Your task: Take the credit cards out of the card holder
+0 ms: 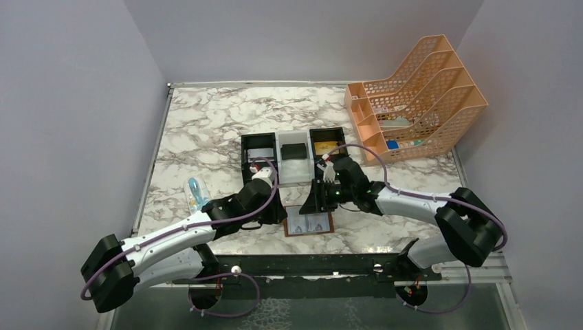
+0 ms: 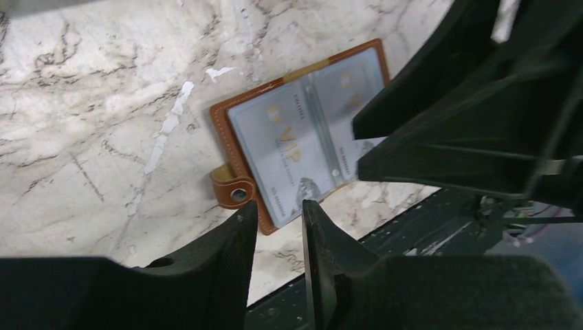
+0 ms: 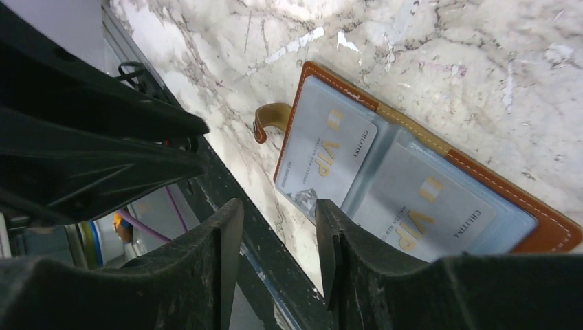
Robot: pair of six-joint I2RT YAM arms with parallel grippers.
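The brown leather card holder (image 1: 309,222) lies open and flat near the table's front edge, snap tab (image 2: 232,187) sticking out. Two pale credit cards with gold VIP lettering (image 2: 278,137) (image 2: 350,86) sit in its clear pockets, also seen from the right wrist (image 3: 328,159) (image 3: 426,210). My left gripper (image 2: 278,206) hovers just above the holder's near corner, open, nothing between its fingers. My right gripper (image 3: 278,203) hangs over the holder's other side, open and empty. The two grippers (image 1: 278,212) (image 1: 317,196) face each other closely above the holder.
A black-and-white three-compartment tray (image 1: 292,180) stands just behind the holder, with a small black block (image 1: 294,150) in its middle bin and flat items in the side bins. An orange file rack (image 1: 419,96) is at the back right. A blue object (image 1: 197,192) lies left.
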